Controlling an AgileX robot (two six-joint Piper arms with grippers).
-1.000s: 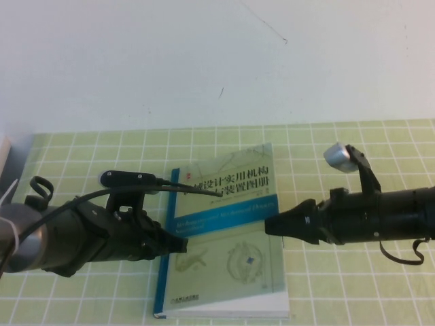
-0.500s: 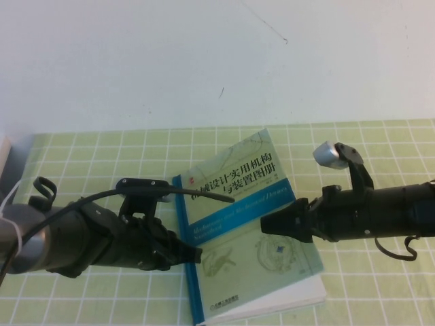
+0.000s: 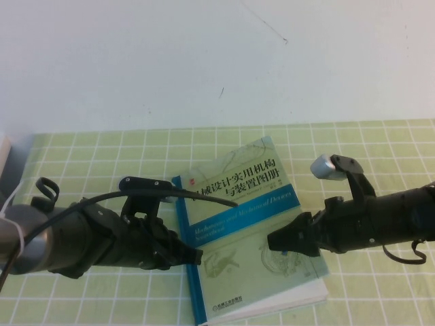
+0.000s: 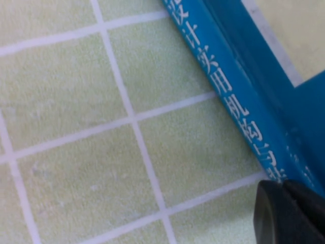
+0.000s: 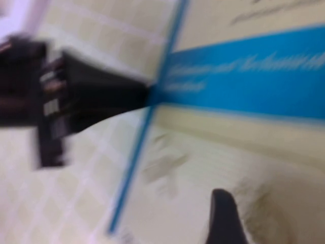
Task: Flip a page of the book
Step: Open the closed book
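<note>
From my raised camera the light is bright, flat and even, washing the wall (image 3: 217, 61) pale; shadows under my arms are faint. That picture is soft and grainy. My left wrist picture is sharp on the checked cloth (image 4: 76, 127) and the book (image 4: 238, 86) spine. My right wrist picture is heavily smeared by motion blur.

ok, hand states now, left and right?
Left hand: at the blue spine of the pale green hardcover book; closed.
Right hand: over the cover, open.

Backdrop: plain white wall (image 3: 204, 61), faint scuff marks.
Green grid-patterned table cover (image 3: 380, 146) meets its base.
</note>
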